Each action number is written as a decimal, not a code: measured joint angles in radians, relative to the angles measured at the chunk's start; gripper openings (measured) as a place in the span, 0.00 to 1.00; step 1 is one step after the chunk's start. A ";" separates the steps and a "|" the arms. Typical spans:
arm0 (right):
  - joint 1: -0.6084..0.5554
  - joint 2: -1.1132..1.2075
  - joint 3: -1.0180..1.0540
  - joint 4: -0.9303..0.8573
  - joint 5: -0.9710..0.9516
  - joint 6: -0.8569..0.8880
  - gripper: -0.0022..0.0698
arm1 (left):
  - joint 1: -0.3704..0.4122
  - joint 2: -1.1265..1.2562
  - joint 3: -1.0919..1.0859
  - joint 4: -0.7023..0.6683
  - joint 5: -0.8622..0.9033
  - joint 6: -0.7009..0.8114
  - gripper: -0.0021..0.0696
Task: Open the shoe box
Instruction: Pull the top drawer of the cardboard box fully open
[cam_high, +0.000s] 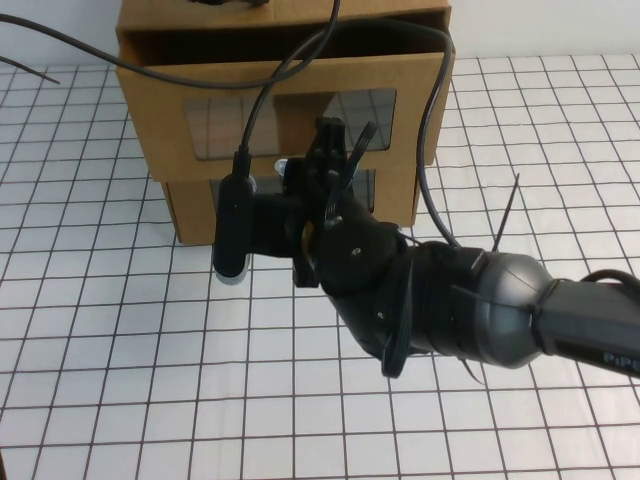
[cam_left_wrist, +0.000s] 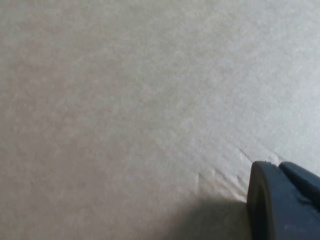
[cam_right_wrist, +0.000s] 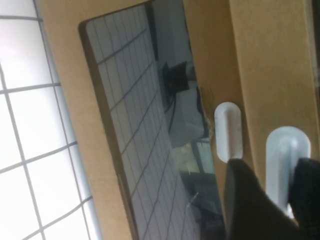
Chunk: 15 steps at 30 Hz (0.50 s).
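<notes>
The brown cardboard shoe box stands at the back of the table, with a dark window in its front panel and a lower section beneath it. My right gripper reaches the box front from the right. In the right wrist view the right gripper is open around a white pull tab on the cardboard. A second white tab sits beside the window. My left gripper shows only as a dark edge right up against a plain beige surface.
The white gridded tabletop spreads in front of and beside the box. Black cables loop over the box from the right arm. The bulky right arm covers the table's middle right.
</notes>
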 joint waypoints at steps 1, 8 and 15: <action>0.000 0.002 0.000 0.000 0.005 0.000 0.30 | 0.000 0.000 0.000 0.000 0.000 0.000 0.03; 0.000 0.027 -0.003 -0.011 0.066 -0.020 0.24 | 0.000 0.000 0.000 0.000 0.002 0.002 0.03; 0.000 0.038 -0.013 -0.017 0.083 -0.021 0.22 | 0.000 0.000 0.000 0.000 0.002 0.002 0.03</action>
